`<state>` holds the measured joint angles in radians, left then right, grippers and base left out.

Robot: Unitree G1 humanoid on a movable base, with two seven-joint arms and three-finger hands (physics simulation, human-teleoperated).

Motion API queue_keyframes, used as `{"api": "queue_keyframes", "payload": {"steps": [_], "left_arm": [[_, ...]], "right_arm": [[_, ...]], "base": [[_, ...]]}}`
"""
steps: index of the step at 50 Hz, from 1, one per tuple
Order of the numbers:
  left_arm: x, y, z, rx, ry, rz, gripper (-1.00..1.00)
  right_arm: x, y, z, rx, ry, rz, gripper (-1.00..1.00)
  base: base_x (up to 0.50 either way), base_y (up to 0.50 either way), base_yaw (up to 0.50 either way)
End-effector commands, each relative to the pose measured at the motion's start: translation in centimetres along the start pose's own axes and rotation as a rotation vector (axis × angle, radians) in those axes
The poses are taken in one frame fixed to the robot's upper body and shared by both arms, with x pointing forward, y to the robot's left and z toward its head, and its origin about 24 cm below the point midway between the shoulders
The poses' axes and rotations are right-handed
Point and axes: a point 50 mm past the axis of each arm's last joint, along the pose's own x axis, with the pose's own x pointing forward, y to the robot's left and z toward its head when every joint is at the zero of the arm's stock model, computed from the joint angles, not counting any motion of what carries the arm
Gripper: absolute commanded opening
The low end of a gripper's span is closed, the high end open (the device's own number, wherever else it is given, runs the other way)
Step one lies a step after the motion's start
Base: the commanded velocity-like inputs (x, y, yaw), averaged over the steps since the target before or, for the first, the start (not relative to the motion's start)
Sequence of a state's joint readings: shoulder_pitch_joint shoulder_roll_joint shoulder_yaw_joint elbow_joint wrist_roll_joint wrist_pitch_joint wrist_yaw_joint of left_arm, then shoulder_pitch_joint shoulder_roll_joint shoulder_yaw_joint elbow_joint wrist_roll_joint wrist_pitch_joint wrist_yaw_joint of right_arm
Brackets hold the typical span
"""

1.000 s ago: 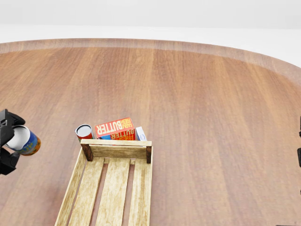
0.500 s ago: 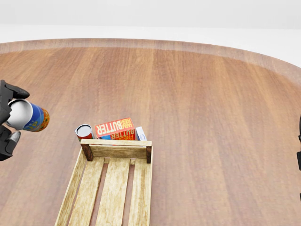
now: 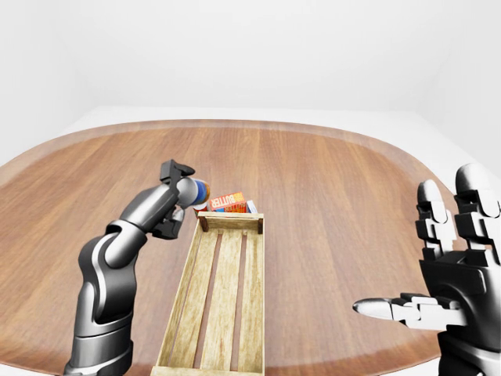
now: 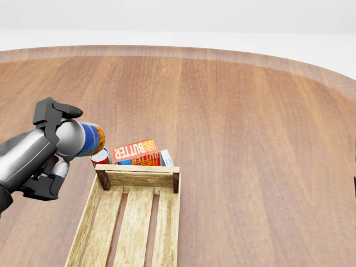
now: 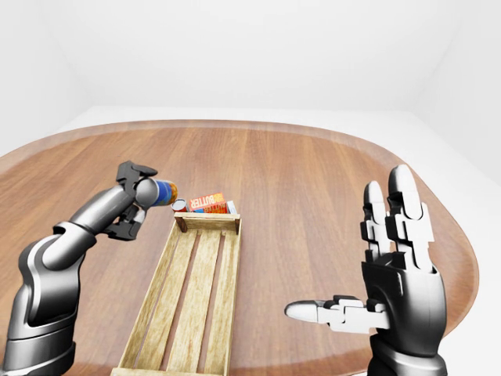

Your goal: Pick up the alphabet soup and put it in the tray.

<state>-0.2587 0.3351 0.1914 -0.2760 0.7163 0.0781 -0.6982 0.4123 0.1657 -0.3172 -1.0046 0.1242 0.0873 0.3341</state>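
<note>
1. At left of the head view: left hand [image 4: 53, 147] closed round the alphabet soup [image 4: 83, 139], can held on its side and clear of the worktop [image 4: 250, 122], presumably for carrying over the rim.
2. Just beside it: tray [image 4: 140, 179], slatted, nothing inside; can not yet over it.
3. Beyond the tray's end wall: red can [image 4: 99, 156] and butter box [image 4: 136, 151], touching the wall.
4. Low right in the right-eye view: right hand [image 5: 368, 301], fingers spread, holding nothing.

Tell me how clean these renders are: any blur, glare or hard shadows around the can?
Head view: sharp, flat even light, no glare; the can in the left hand casts no clear shadow. Right-eye view: equally crisp; the open right hand looms large at lower right. Left-eye view: the wooden tray shows only faint shading.
</note>
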Motion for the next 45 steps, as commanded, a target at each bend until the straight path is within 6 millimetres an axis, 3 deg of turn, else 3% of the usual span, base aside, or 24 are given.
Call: {"api": "queue_keyframes", "payload": {"steps": [1, 10, 24, 33, 39, 45], "left_arm": [[-0.4, -3.1, 2.6, -0.001, -0.105, -0.050, -1.00], [0.6, -6.9, 2.7, 0.050, -0.113, -0.194, -1.00], [1.3, -13.1, 0.0, 0.084, 0.036, -0.457, -1.00], [1.4, -15.1, -1.0, 0.094, 0.089, -0.549, -1.00], [1.5, -15.2, -0.9, 0.105, 0.091, -0.553, -1.00], [1.3, -17.3, -2.0, 0.108, 0.138, -0.652, -1.00]], "right_arm": [[-0.1, 0.0, 0.0, -0.001, 0.001, 0.003, 1.00], [-0.3, -0.1, 0.0, -0.006, 0.014, 0.000, 1.00], [-0.5, -0.4, 0.0, -0.011, 0.017, -0.011, 1.00], [-0.7, -0.6, 0.0, -0.015, 0.021, -0.015, 1.00], [-0.7, -0.6, -0.1, -0.014, 0.026, -0.016, 1.00], [-0.7, -0.6, 0.0, -0.015, 0.024, -0.014, 1.00]], "base": [[0.00, 0.00, 0.00], [0.00, 0.00, 0.00], [0.00, 0.00, 0.00], [0.00, 0.00, 0.00], [0.00, 0.00, 0.00], [0.00, 0.00, 0.00]]}}
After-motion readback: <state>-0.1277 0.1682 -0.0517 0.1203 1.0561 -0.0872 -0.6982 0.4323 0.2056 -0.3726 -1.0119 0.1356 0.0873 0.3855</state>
